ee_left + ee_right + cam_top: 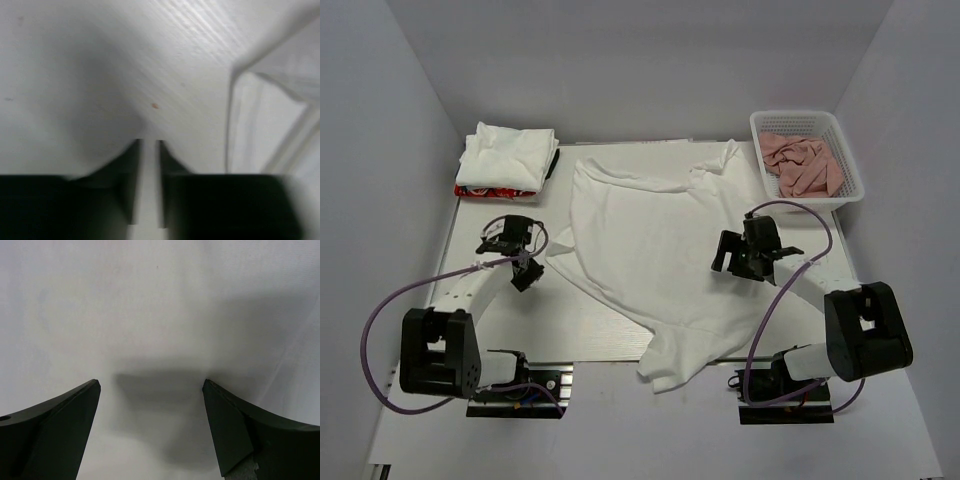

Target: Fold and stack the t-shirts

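A large white short-sleeved cotton t-shirt [650, 250] lies unfolded and rumpled across the middle of the pale worktop [585, 335], collar end toward the right of the frame and one corner trailing to the lower centre edge. In the upper left of the frame sits a folded white t-shirt [507, 152], resting on another folded one whose red, colourful print [495, 190] peeks out along its lower edge. The right hand [750, 250] hangs over the right part of the spread shirt; from its wrist you see it released, fingers [60, 425] splayed wide above plain white cloth [160, 305] with nothing between them. The left hand [512, 238] is just left of the shirt's edge, over bare worktop [100, 75]; its fingers [131, 180] are clenched to a thin slit, holding nothing, with the shirt's hem [270, 115] at the right of that view. In the upper right stands a white plastic lattice basket [850, 160] holding crumpled salmon-pink cloths [803, 165].
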Tool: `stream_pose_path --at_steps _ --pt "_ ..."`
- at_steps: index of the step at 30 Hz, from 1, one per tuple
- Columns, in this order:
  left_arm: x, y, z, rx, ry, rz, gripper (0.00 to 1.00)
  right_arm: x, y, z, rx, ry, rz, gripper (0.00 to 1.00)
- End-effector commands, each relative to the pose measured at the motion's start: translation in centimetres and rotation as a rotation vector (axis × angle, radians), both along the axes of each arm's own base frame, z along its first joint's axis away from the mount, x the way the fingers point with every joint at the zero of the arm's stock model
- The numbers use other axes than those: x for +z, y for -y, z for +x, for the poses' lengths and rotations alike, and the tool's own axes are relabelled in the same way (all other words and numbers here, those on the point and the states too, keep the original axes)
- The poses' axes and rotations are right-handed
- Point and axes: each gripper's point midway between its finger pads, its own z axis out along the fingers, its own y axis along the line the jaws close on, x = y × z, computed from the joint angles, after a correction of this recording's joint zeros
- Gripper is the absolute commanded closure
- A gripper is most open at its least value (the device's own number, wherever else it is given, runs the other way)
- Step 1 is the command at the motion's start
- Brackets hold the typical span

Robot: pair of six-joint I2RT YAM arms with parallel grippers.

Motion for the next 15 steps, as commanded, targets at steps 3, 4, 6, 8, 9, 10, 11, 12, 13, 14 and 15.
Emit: stream_pose_path --at_steps 3,4,6,8,9,10,11,12,13,14,15 --pt "4.4 4.5 6.1 -0.294 0.304 -0.125 0.0 -2.6 1.9 -3.2 -0.005 -0.144 -0.033 0.1" --pt "4.9 4.9 6.6 -0.304 0.325 -0.139 0.0 -2.7 2.1 -3.3 -0.013 -0.147 -0.033 0.1" --pt "4.9 5.9 7.9 -0.359 0.332 -0.184 0.0 -2.7 2.4 -3.1 -0.029 -0.154 -0.03 0.1" --pt "5.8 6.1 9.5 -0.392 0.354 -0.174 0.0 -2.8 2.8 -2.9 -0.047 -0.163 -0.03 0.1" --pt "5.5 7.1 10.3 -0.475 0.353 -0.173 0.0 -3.0 2.9 -3.0 -0.049 -0.175 -0.032 0.1" --pt "5.3 7.3 10.9 -0.504 0.354 -0.17 0.0 -2.8 3.0 -2.6 -0.056 -0.176 -0.03 0.1" --pt "5.3 7.3 11.7 -0.54 0.358 -0.146 0.0 -2.7 3.2 -2.3 -0.059 -0.172 -0.034 0.1" --pt "4.7 6.8 12.1 -0.546 0.337 -0.112 0.0 -2.9 3.2 -2.4 -0.062 -0.182 -0.032 0.1" --pt "2.6 5.8 12.0 -0.527 0.262 -0.072 0.0 -2.5 3.3 -2.0 -0.066 -0.175 -0.033 0.1" --pt "2.3 5.1 12.4 -0.504 0.236 -0.038 0.0 -2.5 3.5 -1.9 -0.073 -0.175 -0.033 0.1" --pt "1.5 4.8 12.2 -0.524 0.193 -0.046 0.0 -2.3 3.5 -1.9 -0.073 -0.174 -0.03 0.1"
